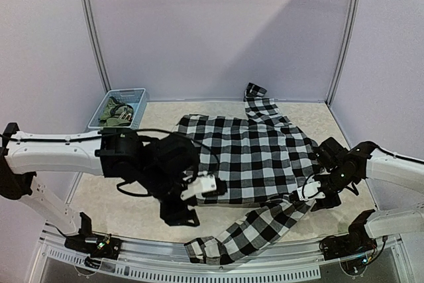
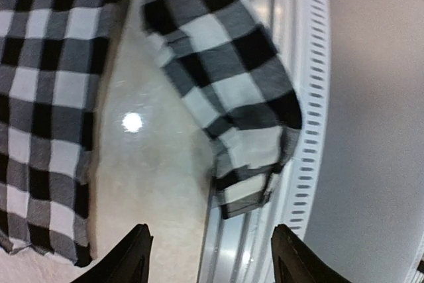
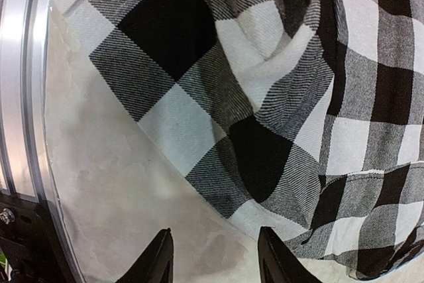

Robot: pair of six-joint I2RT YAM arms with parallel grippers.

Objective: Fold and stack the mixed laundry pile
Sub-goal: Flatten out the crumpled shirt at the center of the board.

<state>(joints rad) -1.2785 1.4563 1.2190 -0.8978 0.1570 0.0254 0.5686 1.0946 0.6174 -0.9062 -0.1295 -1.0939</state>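
The black-and-white checked shirt (image 1: 252,157) lies spread flat on the table, one sleeve reaching to the back (image 1: 260,104), the other trailing to the front edge (image 1: 248,230). In the left wrist view that front sleeve (image 2: 225,71) ends in a cuff (image 2: 248,187) resting on the edge rail. My left gripper (image 1: 180,217) (image 2: 212,260) hovers open just short of the cuff, holding nothing. My right gripper (image 1: 318,197) (image 3: 213,260) stands open over bare tabletop beside the shirt's rumpled hem (image 3: 265,157), touching nothing. The olive-green shirt (image 1: 118,114) sits bunched in the basket.
A light blue lattice basket (image 1: 129,93) stands at the back left corner. A slotted metal rail (image 2: 311,97) (image 3: 16,97) runs along the table's near edge. Pale enclosure walls (image 1: 212,24) close off the back and sides.
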